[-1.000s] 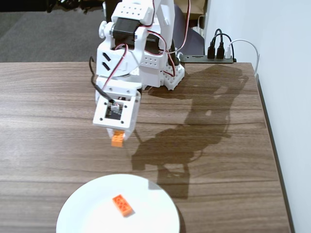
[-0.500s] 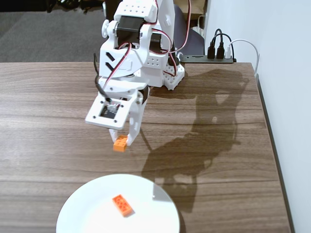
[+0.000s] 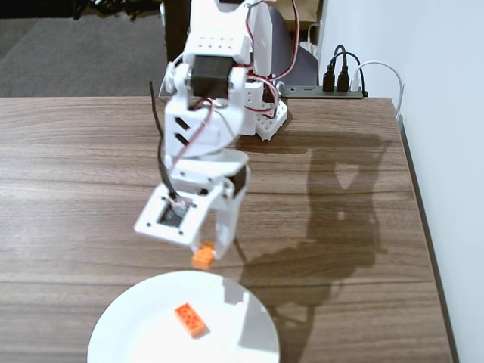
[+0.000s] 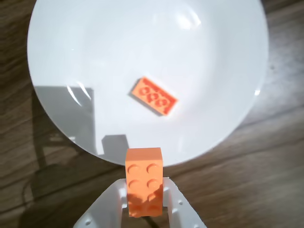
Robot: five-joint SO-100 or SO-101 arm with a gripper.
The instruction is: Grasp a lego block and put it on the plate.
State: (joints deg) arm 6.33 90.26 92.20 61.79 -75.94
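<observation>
Wood-grain counter [image 3: 363,227]: the lego block [image 4: 144,179], clamped between the closed fingers [image 3: 203,255], has been carried forward to the plate [image 4: 223,71] rim; release is judged imminent.

Gripper [image 3: 203,254] clamping lego block [image 3: 201,258], seemingly above plate [image 3: 136,318] rim, red-orange brick [image 3: 191,319] on plate

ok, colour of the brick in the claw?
Light yellowish-orange lego block, clearest in the wrist view.
</observation>
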